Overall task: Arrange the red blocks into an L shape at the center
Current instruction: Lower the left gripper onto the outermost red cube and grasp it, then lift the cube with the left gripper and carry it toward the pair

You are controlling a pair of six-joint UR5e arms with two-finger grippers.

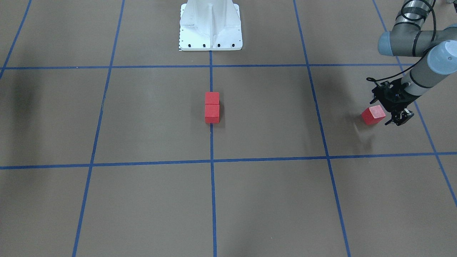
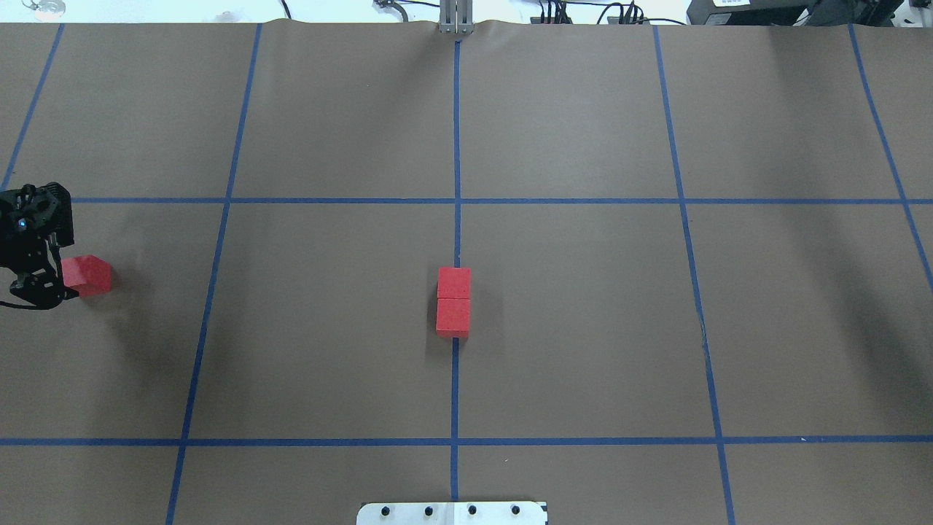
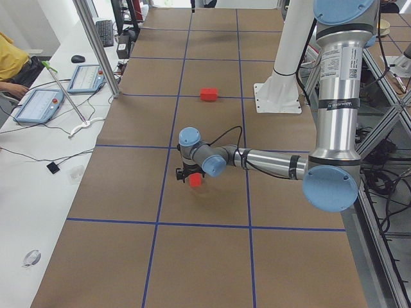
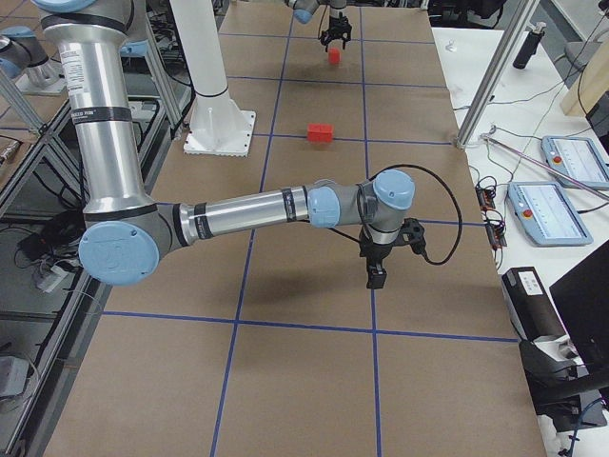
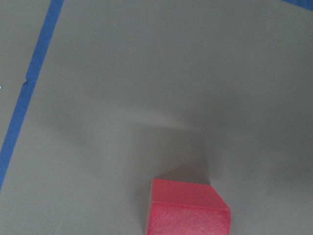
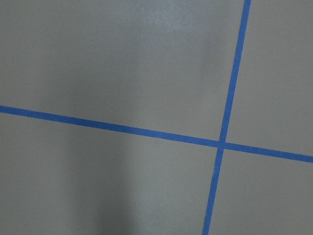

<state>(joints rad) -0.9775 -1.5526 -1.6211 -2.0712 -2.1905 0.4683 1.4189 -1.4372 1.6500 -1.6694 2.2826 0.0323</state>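
Two red blocks [image 2: 454,283] [image 2: 453,316] lie touching in a short row on the central blue line at the center [image 2: 456,233]; they also show in the front view [image 1: 212,97] [image 1: 212,113]. The third red block [image 2: 87,275] lies rotated far out on my left side, also in the front view [image 1: 373,115] and at the bottom of the left wrist view [image 5: 188,210]. My left gripper [image 1: 398,119] hovers just over this block with its fingers spread, not touching it. My right gripper [image 4: 378,271] shows only in the right side view; it is open.
The robot's white base [image 1: 210,26] stands at the table's near middle edge. Blue tape lines [image 6: 220,143] divide the brown surface into squares. An operator desk with tablets [image 4: 557,209] runs along the table side opposite the base.
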